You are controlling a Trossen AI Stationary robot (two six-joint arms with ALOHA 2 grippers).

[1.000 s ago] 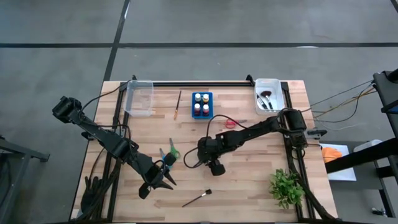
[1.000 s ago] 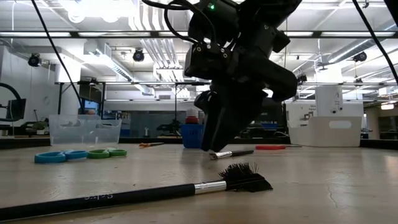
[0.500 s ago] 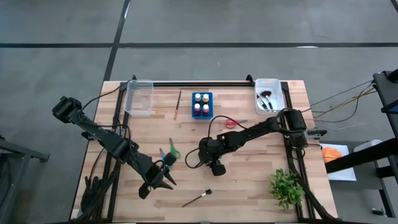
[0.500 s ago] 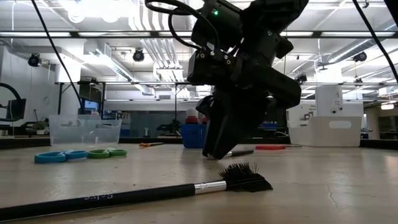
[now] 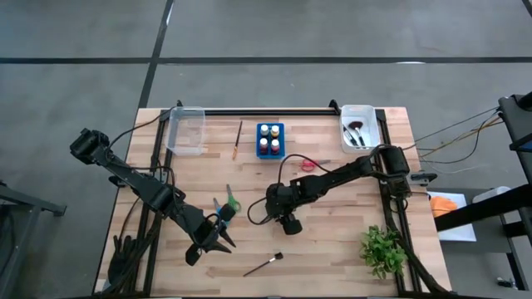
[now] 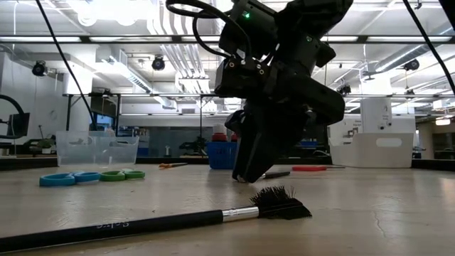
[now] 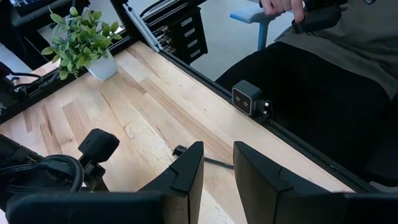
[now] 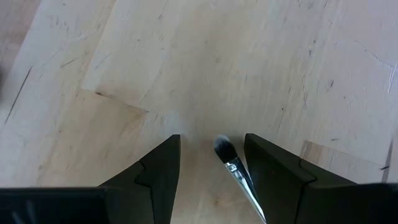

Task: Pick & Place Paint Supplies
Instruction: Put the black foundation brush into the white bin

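Brush [image 8: 231,163]: lies on the table between the right pincer's [image 8: 211,163] parted fingers.
Advice: centre on the handle, then close.
Left pincer [image 7: 216,167]: narrow gap, empty, waiting.

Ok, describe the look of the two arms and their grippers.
Both arms are dark, jointed links with black cables looping alongside. The left gripper and right gripper each end in two flat, angular black fingers. A small green light glows on the right arm's wrist housing.

Both arms are matte black, built of slim jointed links with black cables looped alongside. The right gripper [image 6: 245,174] housing carries a small green light (near its top), and the left gripper [image 7: 217,168] has flat, angular black fingers [image 7: 186,174].
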